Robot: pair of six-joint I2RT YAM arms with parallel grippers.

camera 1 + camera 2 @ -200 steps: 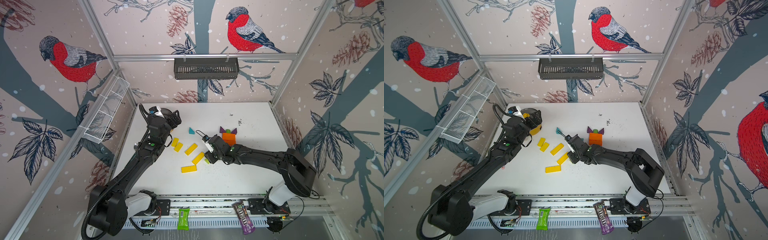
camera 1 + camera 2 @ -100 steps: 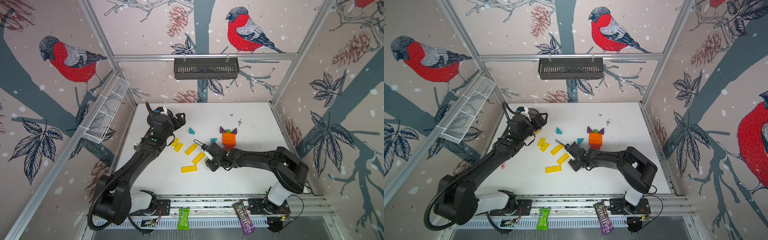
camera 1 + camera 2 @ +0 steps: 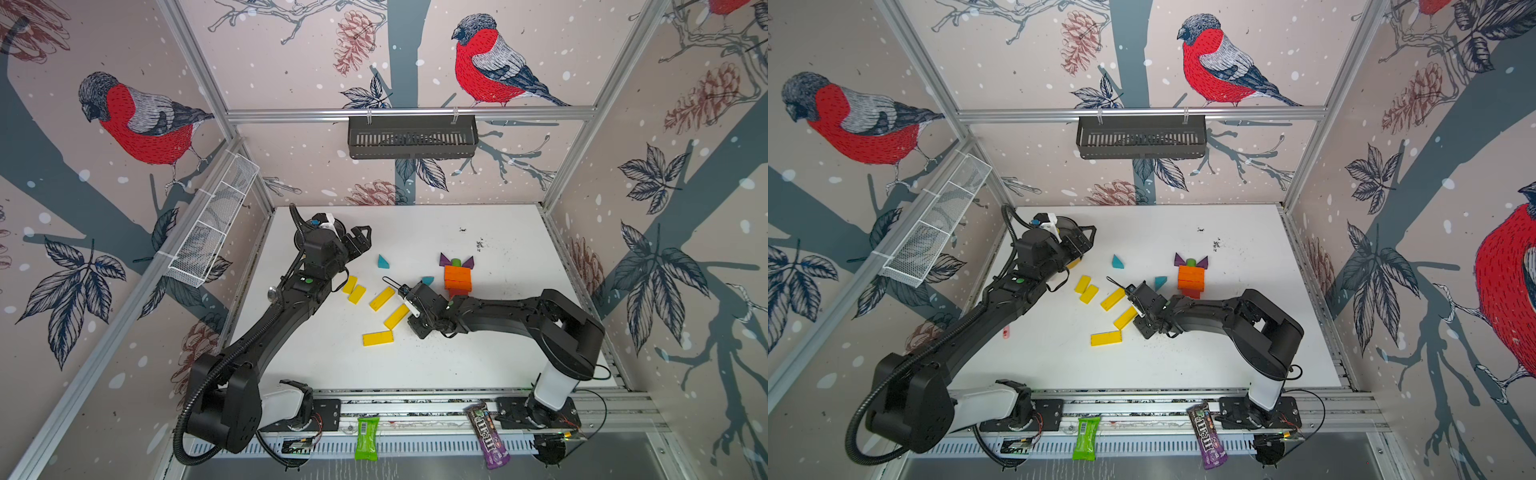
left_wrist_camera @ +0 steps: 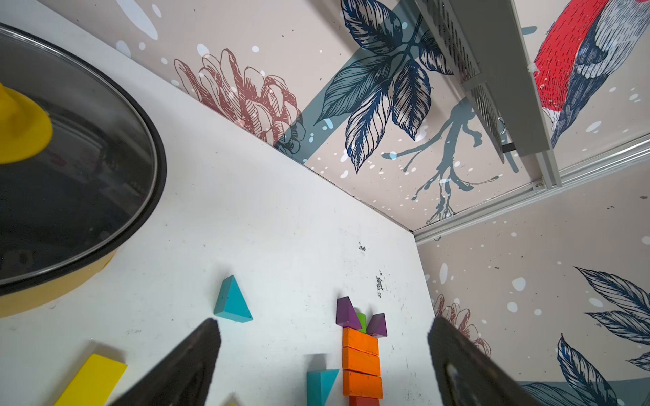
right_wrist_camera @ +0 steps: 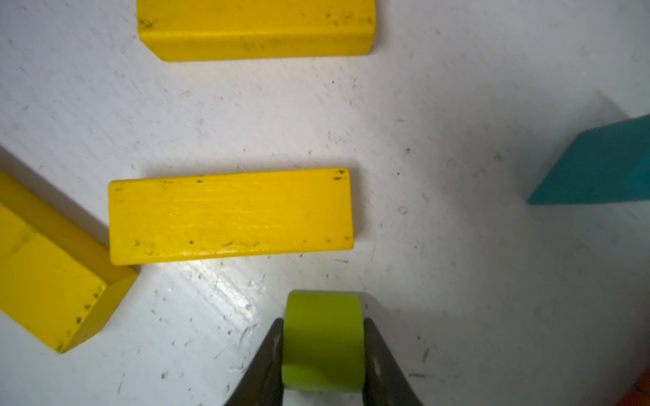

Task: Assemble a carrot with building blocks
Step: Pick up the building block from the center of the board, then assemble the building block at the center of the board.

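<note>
Right pincer [image 5: 323,346] is pinching a green block [image 5: 323,316] between both fingers, low over the tabletop [image 5: 457,246] and just beside a yellow bar [image 5: 230,214]. Left pincer [image 3: 361,240] is spread and empty near the pot [image 4: 52,291], well apart from the build.

Carrot [image 3: 457,276] is partly done, flat on the tabletop:
- three orange bars [image 3: 457,279] touching in a column
- a red bar [image 3: 1191,294] at the lower end
- two purple triangles [image 3: 444,260] at the top, with another green block [image 3: 456,262] between them

Loose are five yellow bars [image 3: 377,337] and two teal triangles [image 3: 383,262], one just beside the orange bars.

Judged past halfway. The held green block needs placing, likely at the top. The tip looks unfinished and is partly hidden by the right arm. Can't tell if the yellow or teal pieces belong in it.
</note>
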